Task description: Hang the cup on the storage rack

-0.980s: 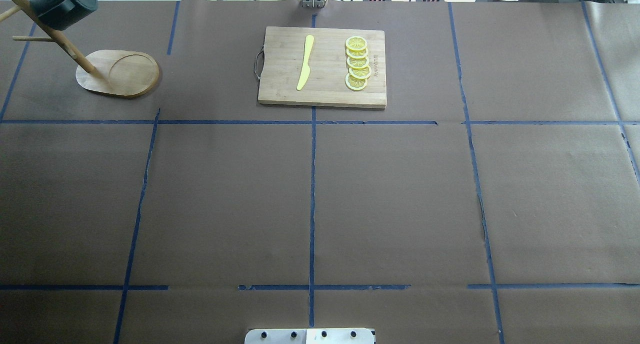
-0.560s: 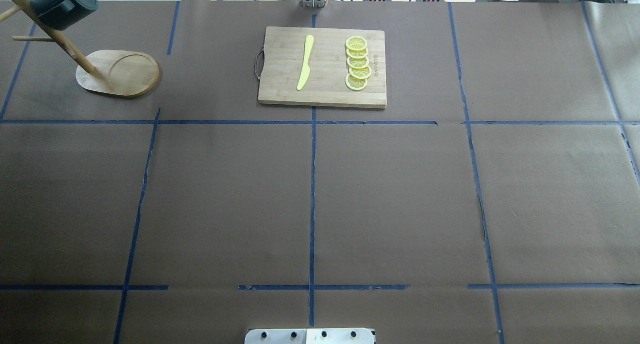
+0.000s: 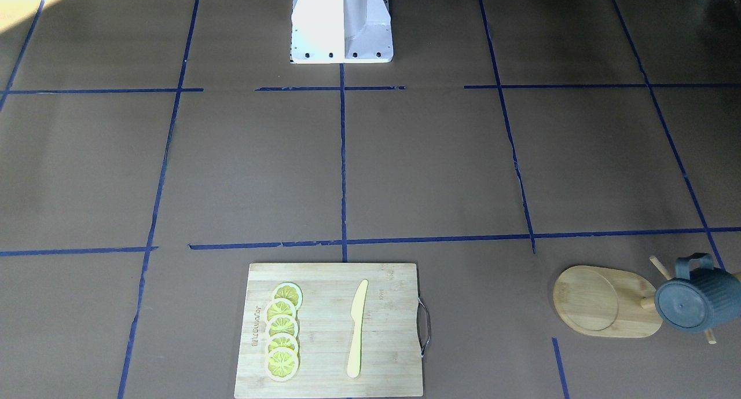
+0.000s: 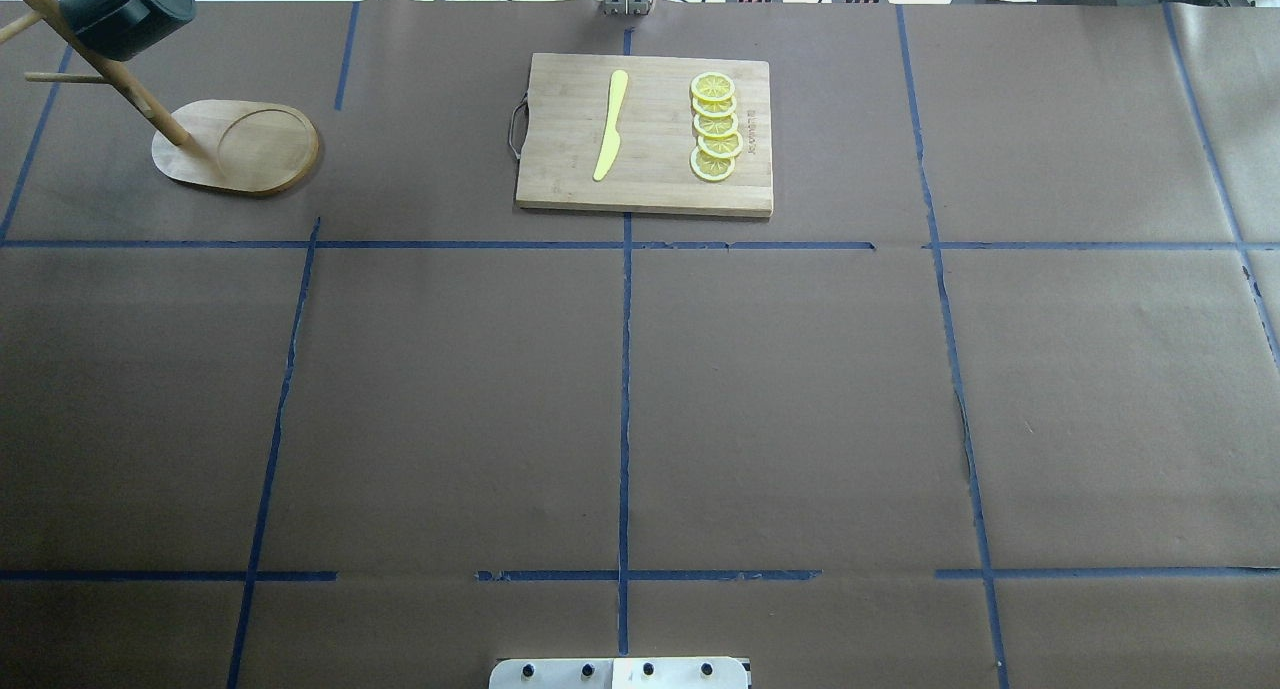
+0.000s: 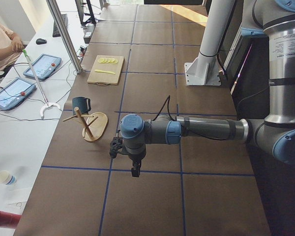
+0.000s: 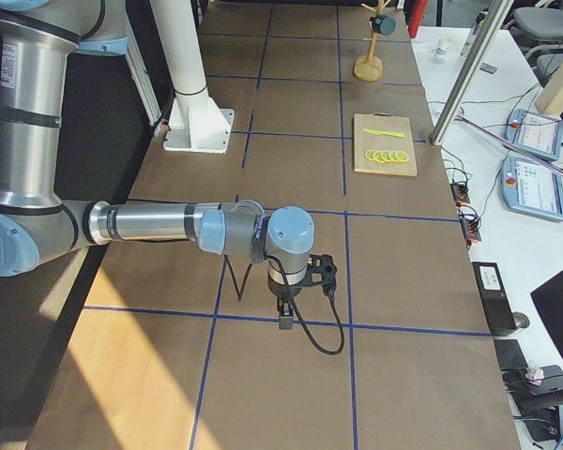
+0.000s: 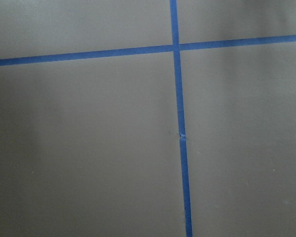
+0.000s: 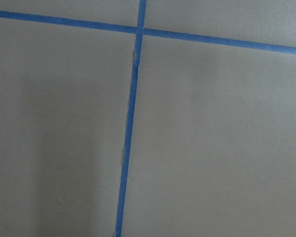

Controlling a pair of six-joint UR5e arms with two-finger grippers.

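The dark blue-grey cup [image 4: 125, 9] hangs on an upper peg of the light wooden storage rack [image 4: 240, 147] at the table's far left corner, bottom outward. It also shows in the front-facing view [image 3: 692, 297] with its loop handle up, beside the rack's oval base [image 3: 602, 300]. No gripper touches it. My left gripper [image 5: 134, 169] shows only in the exterior left view, raised above the paper, well away from the rack [image 5: 93, 127]. My right gripper [image 6: 286, 314] shows only in the exterior right view. I cannot tell whether either is open or shut. Both wrist views show only brown paper and blue tape.
A bamboo cutting board [image 4: 645, 134] lies at the far middle with a yellow knife [image 4: 610, 124] and several lemon slices [image 4: 715, 127] on it. The robot's white base [image 3: 341, 22] stands at the near edge. Brown paper with blue tape lines covers the table.
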